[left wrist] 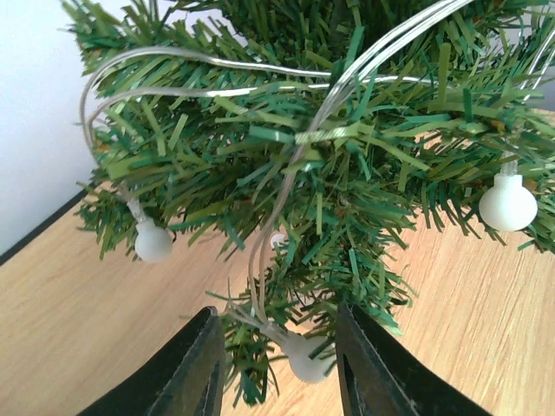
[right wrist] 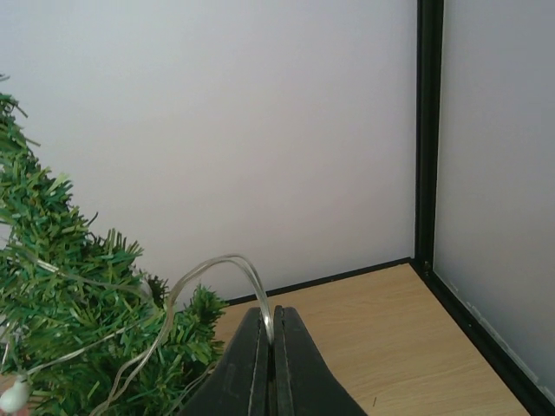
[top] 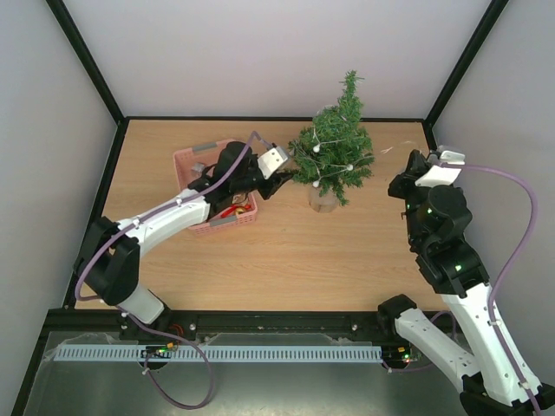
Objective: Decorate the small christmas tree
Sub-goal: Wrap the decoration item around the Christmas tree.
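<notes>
**Green tree flanked by both end effectors**

Green needle branches mark the small christmas tree (top: 334, 147), which is set upright in a pale pot (top: 323, 201) toward the back of the wooden surface (top: 286, 269), slightly right of centre. A clear light string (left wrist: 286, 165) with round white bulbs is draped over its branches.

The left end effector (top: 279, 179) is held against the tree's lower left side. Its fingers (left wrist: 195, 373) are seen apart in the left wrist view. A drooping branch tip and one bulb (left wrist: 305, 357) hang between them, and the bulb lies close to the right-hand finger. Contact with that finger cannot be judged.

The right end effector (right wrist: 270, 316) is placed to the right of the tree, apart from the branches. Its fingers are pressed together on the light string, which loops out of them and back toward the foliage.

A pink basket (top: 186, 160) stands just left of the tree, partly covered by the left arm. Red and yellow items are glimpsed inside it.

The top view alone shows the whole tree, the pot and the basket. The bulb between the left fingers is made out only from the left wrist. The pinched wire is shown plainly only by the right wrist view, and from above it appears as a faint thread.
</notes>
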You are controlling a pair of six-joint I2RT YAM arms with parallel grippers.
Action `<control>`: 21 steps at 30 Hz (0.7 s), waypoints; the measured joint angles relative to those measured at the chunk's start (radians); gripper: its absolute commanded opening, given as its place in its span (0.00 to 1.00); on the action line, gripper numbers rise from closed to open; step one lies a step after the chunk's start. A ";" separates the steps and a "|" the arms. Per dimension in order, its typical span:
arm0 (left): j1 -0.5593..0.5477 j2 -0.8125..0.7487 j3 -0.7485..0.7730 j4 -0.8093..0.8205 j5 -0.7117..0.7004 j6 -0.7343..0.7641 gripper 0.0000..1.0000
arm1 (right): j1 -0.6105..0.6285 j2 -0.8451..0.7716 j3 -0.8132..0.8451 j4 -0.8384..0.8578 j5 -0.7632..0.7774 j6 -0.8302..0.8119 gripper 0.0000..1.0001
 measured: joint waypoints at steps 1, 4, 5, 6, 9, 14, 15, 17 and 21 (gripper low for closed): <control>0.000 0.013 0.011 0.000 0.008 0.018 0.37 | 0.000 0.000 -0.005 0.000 -0.008 0.000 0.02; 0.000 0.039 0.031 0.007 0.029 0.054 0.34 | 0.000 0.000 -0.013 0.000 -0.027 -0.001 0.02; 0.000 0.046 0.037 0.007 0.035 0.059 0.31 | 0.000 0.001 -0.013 0.001 -0.034 -0.001 0.02; 0.000 0.055 0.045 0.009 0.043 0.068 0.27 | 0.000 0.001 -0.013 0.001 -0.038 -0.001 0.02; 0.000 0.072 0.055 0.016 0.057 0.081 0.12 | 0.000 0.001 -0.014 0.003 -0.058 -0.001 0.02; 0.002 0.072 0.055 0.022 0.049 0.095 0.02 | 0.000 -0.001 -0.024 0.024 -0.101 -0.005 0.02; 0.003 0.072 0.055 0.023 0.042 0.098 0.02 | 0.000 -0.002 -0.034 0.031 -0.124 -0.010 0.02; 0.006 0.072 0.055 0.024 0.029 0.103 0.02 | 0.000 -0.007 -0.060 0.045 -0.175 -0.022 0.02; 0.019 0.060 0.035 0.036 -0.005 0.122 0.02 | 0.000 -0.012 -0.093 0.053 -0.262 -0.038 0.02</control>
